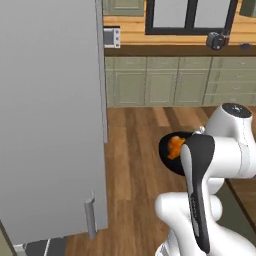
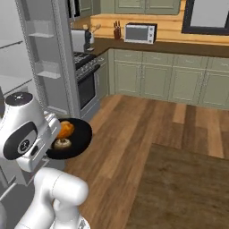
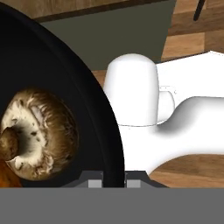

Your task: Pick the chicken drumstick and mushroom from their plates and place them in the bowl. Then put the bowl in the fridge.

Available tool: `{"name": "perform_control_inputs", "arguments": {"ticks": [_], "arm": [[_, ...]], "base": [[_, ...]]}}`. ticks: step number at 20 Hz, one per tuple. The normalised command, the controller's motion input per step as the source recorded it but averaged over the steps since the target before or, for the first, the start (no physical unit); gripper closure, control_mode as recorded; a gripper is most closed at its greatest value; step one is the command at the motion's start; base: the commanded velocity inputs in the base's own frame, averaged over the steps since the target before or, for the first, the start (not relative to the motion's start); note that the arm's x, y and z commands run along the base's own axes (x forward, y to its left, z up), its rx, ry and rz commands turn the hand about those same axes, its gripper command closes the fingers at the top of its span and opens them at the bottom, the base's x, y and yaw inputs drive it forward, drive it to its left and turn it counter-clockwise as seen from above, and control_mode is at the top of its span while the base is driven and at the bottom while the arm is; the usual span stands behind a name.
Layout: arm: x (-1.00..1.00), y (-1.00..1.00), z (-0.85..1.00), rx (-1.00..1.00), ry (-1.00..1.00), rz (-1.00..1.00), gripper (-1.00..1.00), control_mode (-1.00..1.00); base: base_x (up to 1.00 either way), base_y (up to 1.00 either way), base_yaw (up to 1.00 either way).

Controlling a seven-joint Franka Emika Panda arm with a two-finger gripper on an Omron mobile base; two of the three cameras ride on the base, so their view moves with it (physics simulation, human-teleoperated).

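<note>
Right at the claw (image 3: 114, 183), the black bowl (image 2: 82, 134) is held up in the air over the wood floor (image 2: 147, 129). The claw's 2 tips are pressed together on the bowl's rim, 1 tip on each side of the thin black edge, as the hand view shows. Inside the bowl, just past the claw tips, lies the mushroom (image 3: 39, 133), brown on top and pale underneath, with its short stem turned to the side. Next to the mushroom, a little farther from the claw, sits the chicken drumstick (image 2: 65, 129), shiny and orange-brown. The 2 foods are close together, and in the hand view the drumstick peeks out right under the mushroom. In the left base view the bowl and the orange drumstick show just behind the white arm (image 1: 220, 150). To one side of the claw and the bowl stands the fridge (image 1: 50, 115). Its big grey door is swung open, with a bar handle (image 1: 90, 212) low on its edge. In the right base view white shelves (image 2: 42, 49) show beside the arm, above the bowl. Far beyond the claw, across the floor, are green cupboards (image 2: 156, 78), a stove (image 2: 87, 76) and a microwave (image 2: 140, 32) on the counter.
</note>
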Motion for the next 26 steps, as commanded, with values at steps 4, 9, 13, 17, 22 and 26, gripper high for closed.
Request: {"name": "perform_control_inputs", "arguments": {"ticks": [4, 9, 13, 17, 22, 26], "arm": [[0.0, 0.0, 0.0, 0.0, 0.0, 0.0, 1.0, 1.0], [0.0, 0.0, 0.0, 0.0, 0.0, 0.0, 1.0, 1.0], [0.0, 0.0, 0.0, 0.0, 0.0, 0.0, 1.0, 1.0], [0.0, 0.0, 0.0, 0.0, 0.0, 0.0, 1.0, 1.0], [0.0, 0.0, 0.0, 0.0, 0.0, 0.0, 1.0, 1.0], [0.0, 0.0, 0.0, 0.0, 0.0, 0.0, 1.0, 1.0]], "base": [[0.17, 0.0, 0.16], [0.49, -0.1, 0.24], [0.81, -0.46, 0.12], [0.36, -0.16, 0.16], [0.48, -0.12, 0.23], [0.98, -0.14, 0.01]]}}
